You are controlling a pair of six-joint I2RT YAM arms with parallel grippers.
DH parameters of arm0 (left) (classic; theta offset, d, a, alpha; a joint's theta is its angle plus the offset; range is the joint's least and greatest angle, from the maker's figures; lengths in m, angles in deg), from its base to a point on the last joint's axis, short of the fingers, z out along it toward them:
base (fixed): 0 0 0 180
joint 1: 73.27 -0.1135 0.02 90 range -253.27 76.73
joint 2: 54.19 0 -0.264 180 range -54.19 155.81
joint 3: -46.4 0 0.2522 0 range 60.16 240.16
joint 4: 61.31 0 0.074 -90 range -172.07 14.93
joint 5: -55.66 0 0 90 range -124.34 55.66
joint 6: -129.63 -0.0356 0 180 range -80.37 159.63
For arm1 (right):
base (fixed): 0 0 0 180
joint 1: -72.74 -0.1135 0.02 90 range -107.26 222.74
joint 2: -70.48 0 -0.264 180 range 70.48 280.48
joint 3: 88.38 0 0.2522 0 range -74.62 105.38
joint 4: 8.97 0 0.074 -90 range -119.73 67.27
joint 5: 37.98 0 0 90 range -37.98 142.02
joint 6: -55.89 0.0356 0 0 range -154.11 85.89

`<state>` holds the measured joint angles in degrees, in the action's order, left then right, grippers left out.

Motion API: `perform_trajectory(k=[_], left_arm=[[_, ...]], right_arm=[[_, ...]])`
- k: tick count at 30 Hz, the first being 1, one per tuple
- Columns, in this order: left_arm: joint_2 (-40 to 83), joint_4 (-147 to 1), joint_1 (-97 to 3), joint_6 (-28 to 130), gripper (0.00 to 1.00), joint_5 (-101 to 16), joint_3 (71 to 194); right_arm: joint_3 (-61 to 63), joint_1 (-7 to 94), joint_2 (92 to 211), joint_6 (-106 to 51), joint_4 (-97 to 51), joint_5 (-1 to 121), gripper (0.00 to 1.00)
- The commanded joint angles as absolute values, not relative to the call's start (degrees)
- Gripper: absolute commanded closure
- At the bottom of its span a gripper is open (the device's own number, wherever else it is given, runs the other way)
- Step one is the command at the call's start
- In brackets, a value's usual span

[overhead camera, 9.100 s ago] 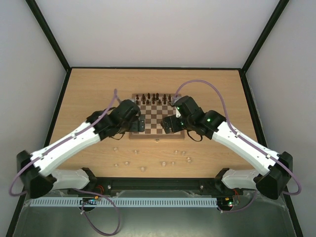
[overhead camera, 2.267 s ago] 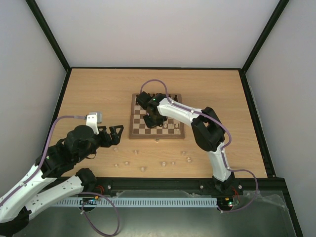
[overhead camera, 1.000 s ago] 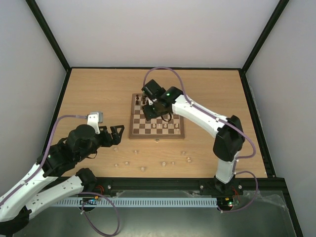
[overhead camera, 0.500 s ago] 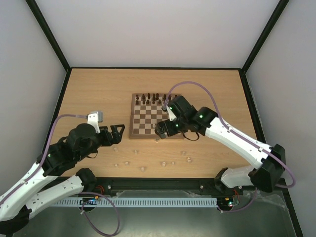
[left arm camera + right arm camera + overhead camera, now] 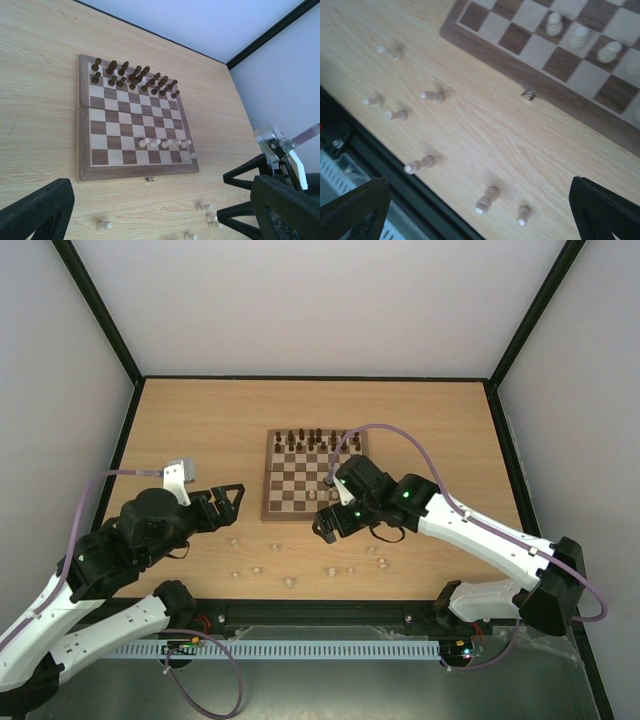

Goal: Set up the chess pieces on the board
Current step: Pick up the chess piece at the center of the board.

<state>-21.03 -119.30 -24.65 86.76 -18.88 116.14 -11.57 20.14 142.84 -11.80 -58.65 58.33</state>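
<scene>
The board [image 5: 300, 480] lies mid-table, dark brown pieces [image 5: 315, 438] lined up along its far side. Several pale chess pieces [image 5: 165, 143] stand in a row on its near right squares. More pale chess pieces [image 5: 290, 582] lie scattered on the table in front of it, also seen in the right wrist view [image 5: 420, 164]. My right gripper [image 5: 325, 523] hangs open just off the board's near edge, above the loose pieces, holding nothing. Left of the board, my left gripper [image 5: 228, 502] is open and empty too.
A small latch [image 5: 528, 95] sticks out of the board's front edge. The table's near edge with a black rail [image 5: 350, 145] runs close in front of the loose pieces. Black frame posts [image 5: 120, 450] border the table on both sides.
My right arm has drawn back from over the board to just past its near edge, and its jaws have opened. The left arm has moved up and away from the board.
</scene>
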Motion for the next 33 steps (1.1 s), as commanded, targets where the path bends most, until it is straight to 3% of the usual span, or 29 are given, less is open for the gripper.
perform_trajectory(k=[1,8,14,17,22,25,33], left_arm=[[-21.1,-119.3,-24.5,87.8,0.0,-19.5,116.2],[-18.8,-113.3,-24.5,86.5,0.0,-24.4,112.6],[-14.8,-112.1,-24.5,84.0,0.01,-27.7,112.2],[-15.0,-111.5,-24.4,83.3,0.0,-28.4,111.2],[-15.0,-110.9,-24.5,82.5,0.01,-29.4,109.9],[-15.4,-110.6,-24.4,82.5,0.01,-29.8,109.2],[-15.6,-109.0,-24.5,82.9,0.01,-30.4,107.9]], right_arm=[[-13.6,19.7,141.8,-9.2,-62.8,50.8,0.01],[-20.5,19.7,139.2,-2.9,-63.4,41.9,0.01],[-23.3,19.7,139.2,2.0,-63.2,39.4,0.19],[-24.3,19.2,138.8,4.4,-62.6,41.1,0.33],[-24.5,12.9,139.3,7.8,-63.0,41.0,0.42],[-25.2,9.4,140.6,10.4,-64.2,39.3,0.54],[-29.1,5.3,142.5,14.6,-61.9,38.9,0.68]])
